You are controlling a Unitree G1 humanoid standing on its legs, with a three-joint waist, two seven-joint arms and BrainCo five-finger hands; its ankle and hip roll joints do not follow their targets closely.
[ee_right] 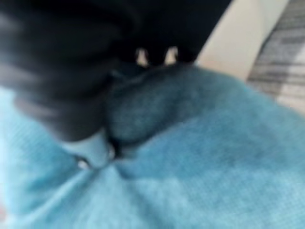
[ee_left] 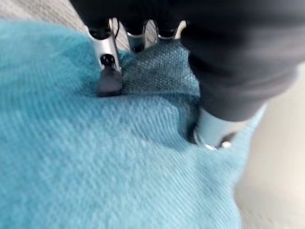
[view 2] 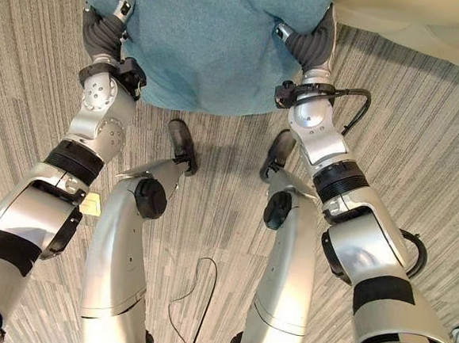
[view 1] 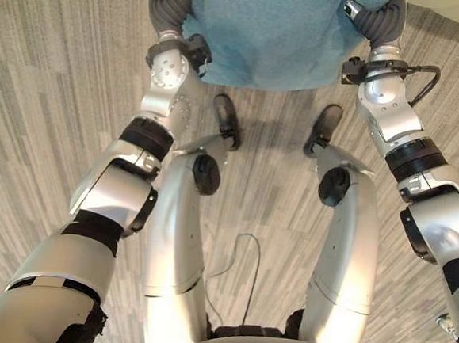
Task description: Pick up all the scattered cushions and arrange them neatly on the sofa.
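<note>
A teal cushion [view 1: 280, 32] hangs above the floor in front of me, held between both hands. My left hand [view 1: 169, 8] grips its left edge. In the left wrist view its fingers [ee_left: 108, 57] lie over the cloth and the thumb [ee_left: 214, 129] digs into the cushion [ee_left: 95, 157]. My right hand [view 2: 311, 39] grips the right edge. In the right wrist view its thumb [ee_right: 90, 148] presses a dent into the cushion [ee_right: 200, 157], with the fingers curled behind the edge.
Grey striped carpet [view 1: 53, 86] covers the floor below and on both sides. The pale beige sofa [view 2: 416, 27] shows at the far right, just past the cushion's right corner.
</note>
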